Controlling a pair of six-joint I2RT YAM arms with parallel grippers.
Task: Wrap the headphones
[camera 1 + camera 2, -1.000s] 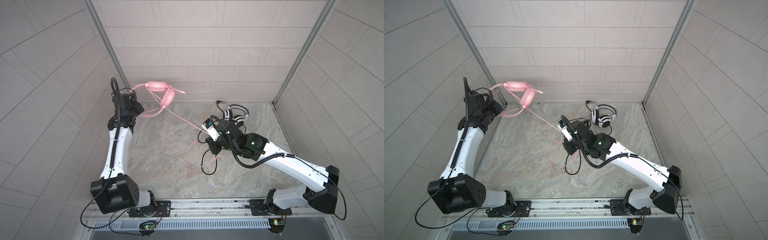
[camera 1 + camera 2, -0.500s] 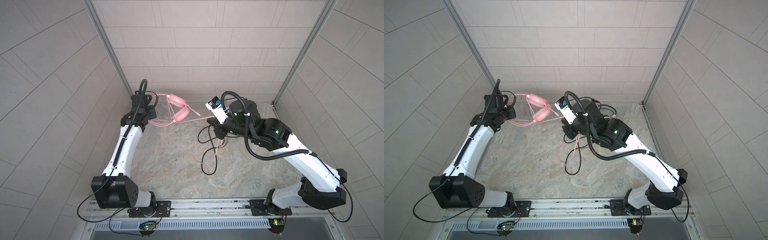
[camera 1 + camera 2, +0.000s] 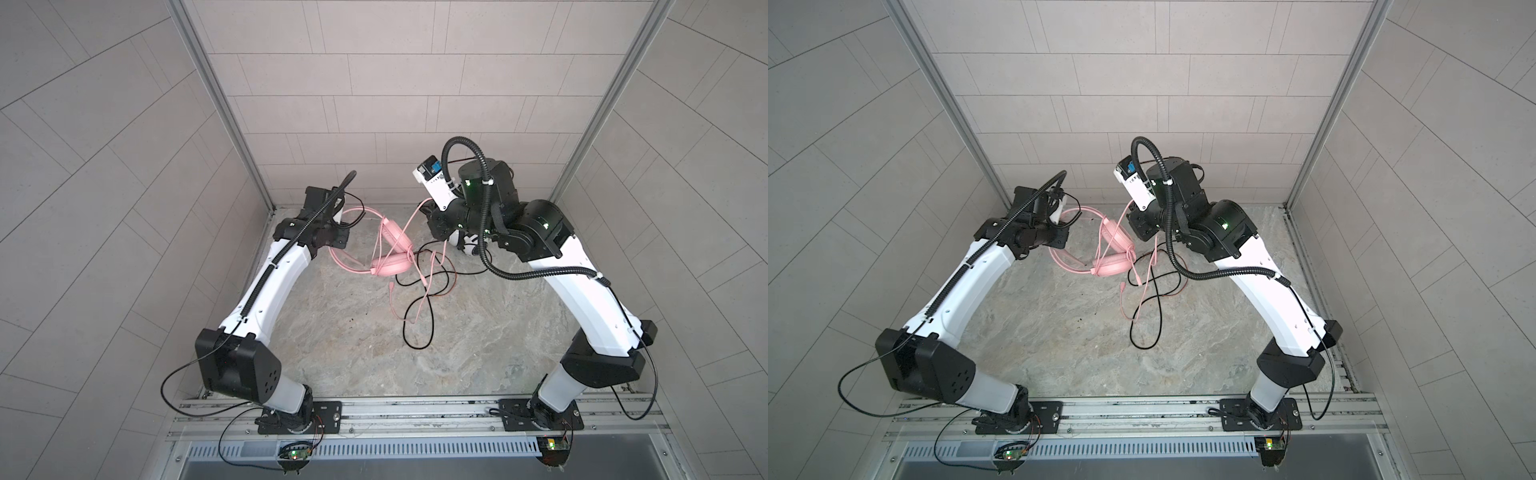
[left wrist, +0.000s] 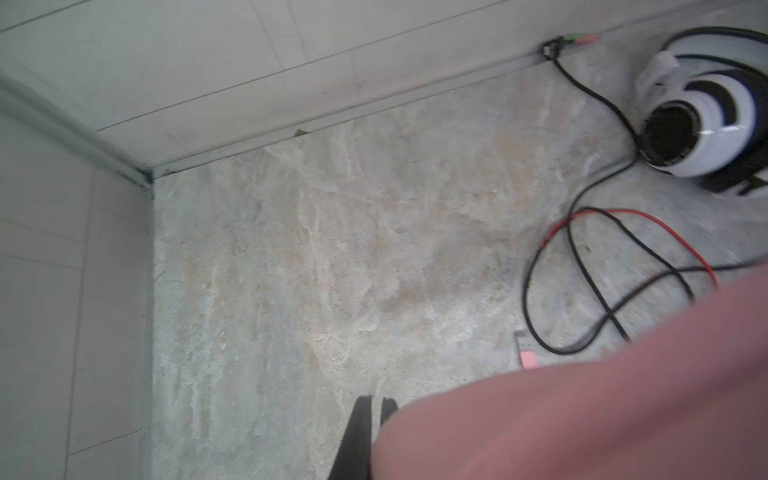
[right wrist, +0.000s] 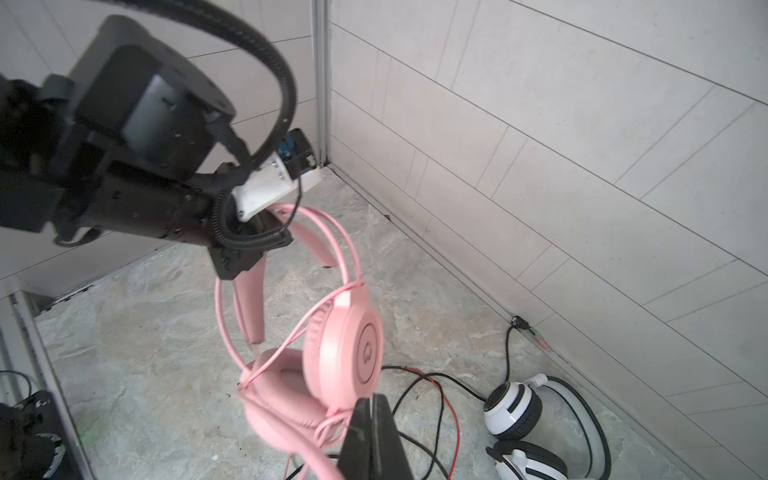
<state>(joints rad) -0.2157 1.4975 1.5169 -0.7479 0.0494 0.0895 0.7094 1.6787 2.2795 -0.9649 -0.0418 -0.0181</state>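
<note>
1. Right gripper (image 5: 372, 401): jaws pressed together, pinching the pink cable (image 5: 316, 465), which trails off below them.
2. Just past these jaws hangs the pink headset (image 5: 357, 353), one cup lower than the other, with its cable looped round the band and cups.
3. Left gripper (image 4: 376, 401): jaws nearly touching, clamped on the top of that headset's band, with the cups dangling under them. In the left wrist view a pink blur sits right against the jaws.
4. In both top views the pink headset (image 3: 390, 266) is between the two pairs of jaws and lower than both. Its cable climbs to the right jaws.
5. Under the headset, loose pink cable and loops of black cable (image 4: 525, 291) cross on the floor (image 3: 353, 353), with a red wire (image 4: 615, 211) among them. Whether the lower cup touches the floor I cannot tell.
6. Farther beyond the right jaws, the striped headset (image 5: 515, 411) lies on the floor beside the wall (image 5: 540, 166), well apart from both pairs of jaws.
7. Farthest, the black cable's plugs (image 5: 538, 337) rest at the wall's foot.
</note>
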